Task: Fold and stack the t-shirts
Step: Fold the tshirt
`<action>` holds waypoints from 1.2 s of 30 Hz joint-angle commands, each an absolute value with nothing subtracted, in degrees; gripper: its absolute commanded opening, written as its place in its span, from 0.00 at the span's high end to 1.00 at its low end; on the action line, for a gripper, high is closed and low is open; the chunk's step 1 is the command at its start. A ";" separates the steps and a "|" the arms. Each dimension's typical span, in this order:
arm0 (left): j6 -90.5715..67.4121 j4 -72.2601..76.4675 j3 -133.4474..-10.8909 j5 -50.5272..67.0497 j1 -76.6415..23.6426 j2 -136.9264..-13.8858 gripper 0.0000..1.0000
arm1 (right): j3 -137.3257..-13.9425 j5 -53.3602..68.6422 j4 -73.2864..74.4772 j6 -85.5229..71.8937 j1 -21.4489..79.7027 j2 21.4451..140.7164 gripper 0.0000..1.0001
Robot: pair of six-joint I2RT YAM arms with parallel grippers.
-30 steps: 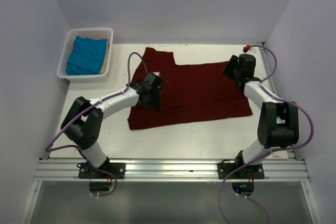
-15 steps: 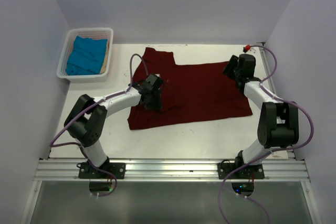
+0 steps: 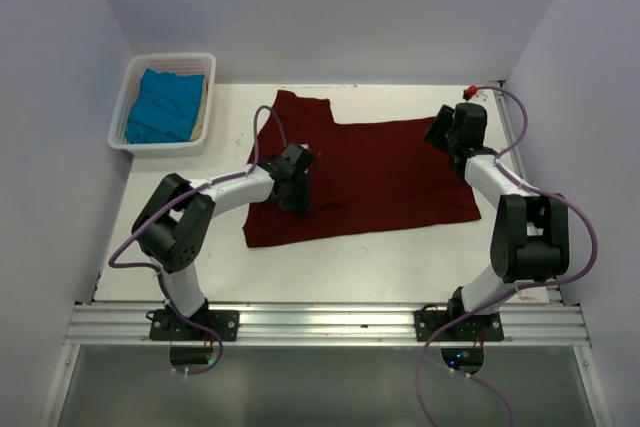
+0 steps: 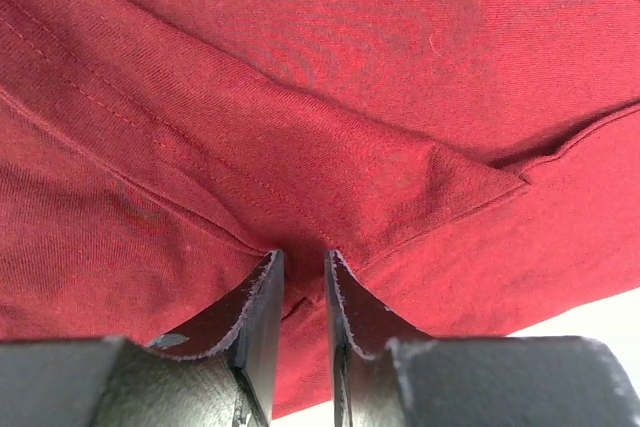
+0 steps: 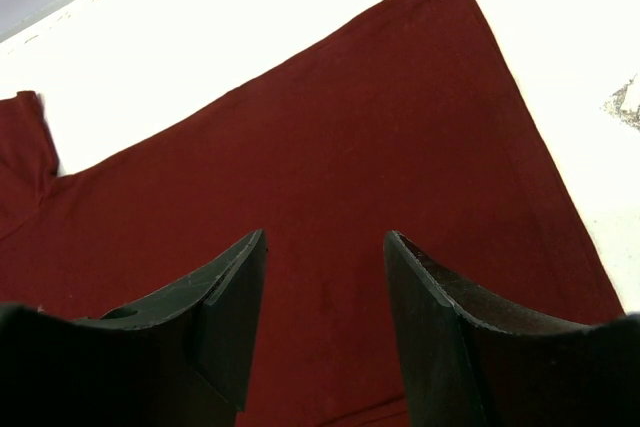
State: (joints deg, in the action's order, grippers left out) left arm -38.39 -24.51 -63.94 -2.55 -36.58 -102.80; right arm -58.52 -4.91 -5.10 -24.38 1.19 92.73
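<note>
Two shirts, seen from above: the maroon shirt (image 3: 380, 172) lies spread flat across the middle of the bench (image 3: 340, 267), nearer its far edge. The teal shirt (image 3: 163, 105) sits bundled in the basket (image 3: 176, 58) at the far left corner. My left claw (image 3: 297, 185) is down on the maroon shirt's left part, by the sleeve. My right claw (image 3: 441, 128) is at the shirt's far right corner.

Left wrist: my left claw (image 4: 303, 267) is closing around a raised fold of the maroon shirt (image 4: 300, 67), jaws still partly open with cloth between them. A sliver of bare bench (image 4: 600, 312) shows at lower right.

Right wrist: my right claw (image 5: 325, 287) stands released, jaws apart with nothing between them, over the flat maroon shirt (image 5: 330, 147). Bare bench (image 5: 250, 17) lies past the cloth's edge.
</note>
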 commanded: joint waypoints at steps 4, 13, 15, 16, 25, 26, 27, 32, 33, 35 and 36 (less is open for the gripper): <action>-38.14 -22.76 -65.83 -1.76 -37.00 -101.96 0.77 | -58.89 -4.57 -5.89 -23.82 1.49 92.81 0.46; -37.88 -22.67 -65.83 -0.27 -37.00 -102.48 0.89 | -58.71 -4.66 -5.98 -23.91 1.49 92.72 0.46; -38.06 -23.46 -65.83 -0.26 -37.09 -102.31 0.82 | -58.62 -4.75 -5.98 -23.91 1.41 92.64 0.46; -38.06 -23.73 -65.83 -0.44 -37.18 -102.04 0.79 | -58.62 -4.75 -5.98 -23.91 1.49 92.72 0.46; -37.53 -24.35 -65.48 -0.26 -37.71 -101.69 0.68 | -58.62 -4.66 -6.06 -24.08 1.49 92.90 0.46; -37.44 -24.17 -65.48 -0.26 -37.79 -101.86 0.69 | -58.62 -4.66 -6.06 -24.08 1.49 92.90 0.46; -37.35 -24.00 -65.48 -0.26 -37.79 -102.30 0.70 | -58.62 -4.66 -6.15 -24.17 1.49 92.90 0.46; -36.91 -23.12 -65.13 1.93 -37.79 -103.97 0.78 | -58.54 -4.83 -5.89 -24.08 1.49 92.81 0.45; -36.74 -23.03 -65.13 2.02 -37.88 -104.67 0.85 | -58.45 -4.83 -5.89 -24.08 1.41 92.81 0.46; -36.65 -23.03 -64.95 2.20 -37.88 -104.85 0.93 | -58.53 -4.92 -5.89 -24.08 1.49 92.81 0.46; -36.65 -22.94 -64.86 2.28 -37.88 -104.85 0.99 | -58.54 -5.01 -5.89 -24.08 1.49 92.81 0.46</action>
